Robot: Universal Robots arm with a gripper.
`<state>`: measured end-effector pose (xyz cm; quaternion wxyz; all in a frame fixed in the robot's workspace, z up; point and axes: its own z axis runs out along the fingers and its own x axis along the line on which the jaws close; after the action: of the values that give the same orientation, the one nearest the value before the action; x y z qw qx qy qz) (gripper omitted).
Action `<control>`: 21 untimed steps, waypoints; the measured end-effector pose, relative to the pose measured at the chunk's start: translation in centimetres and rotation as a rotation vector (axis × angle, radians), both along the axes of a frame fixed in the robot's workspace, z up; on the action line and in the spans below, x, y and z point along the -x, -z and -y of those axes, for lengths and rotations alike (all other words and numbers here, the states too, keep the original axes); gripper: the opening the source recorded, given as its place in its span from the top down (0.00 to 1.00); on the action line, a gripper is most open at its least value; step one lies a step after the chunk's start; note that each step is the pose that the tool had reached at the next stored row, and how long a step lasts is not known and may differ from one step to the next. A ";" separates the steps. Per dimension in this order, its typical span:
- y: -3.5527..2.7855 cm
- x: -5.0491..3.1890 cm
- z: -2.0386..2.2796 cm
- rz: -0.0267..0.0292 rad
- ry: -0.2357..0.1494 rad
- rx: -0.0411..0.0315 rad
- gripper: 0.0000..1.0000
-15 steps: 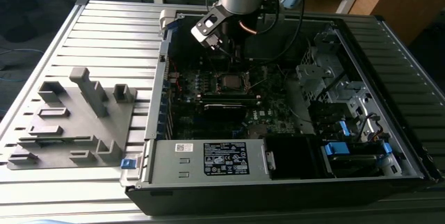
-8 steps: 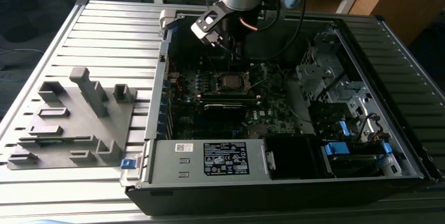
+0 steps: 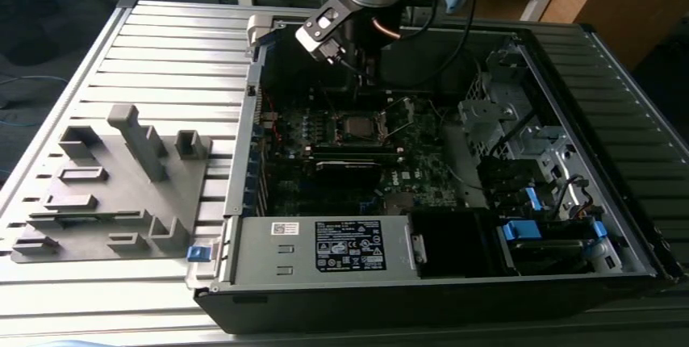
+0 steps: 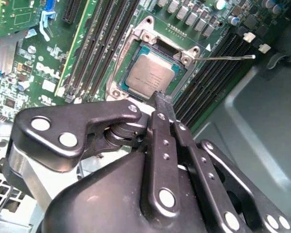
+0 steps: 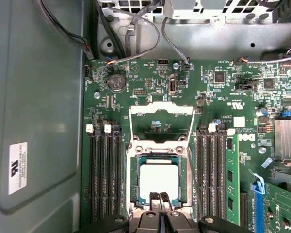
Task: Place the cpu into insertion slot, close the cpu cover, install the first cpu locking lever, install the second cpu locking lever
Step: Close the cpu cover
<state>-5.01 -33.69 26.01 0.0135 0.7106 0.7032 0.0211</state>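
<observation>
While hovering with narrow, empty end effector [image 5: 160, 195] at seated cpu [image 5: 158, 177]: likely cpu cover [image 5: 160, 107] step, flipped open, needs pushing shut.

The cpu [image 4: 153, 75] lies in the insertion slot [image 4: 144, 49], closed pincer [image 4: 162, 100] at its edge.

The silver-topped cpu [image 5: 158, 180] is seated flat in the insertion slot [image 5: 134, 177]; the cpu cover [image 5: 160, 108] is swung open.
</observation>
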 end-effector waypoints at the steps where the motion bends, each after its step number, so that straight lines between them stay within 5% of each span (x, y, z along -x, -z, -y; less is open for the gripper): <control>1: -0.12 0.00 0.00 0.0001 0.000 -0.0001 0.89; 5: -0.58 0.00 0.00 0.0000 0.000 0.0000 0.89; 21: -0.76 0.00 0.00 -0.0003 0.000 -0.0001 0.89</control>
<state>-5.01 -33.69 26.77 0.0133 0.7105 0.7032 0.0211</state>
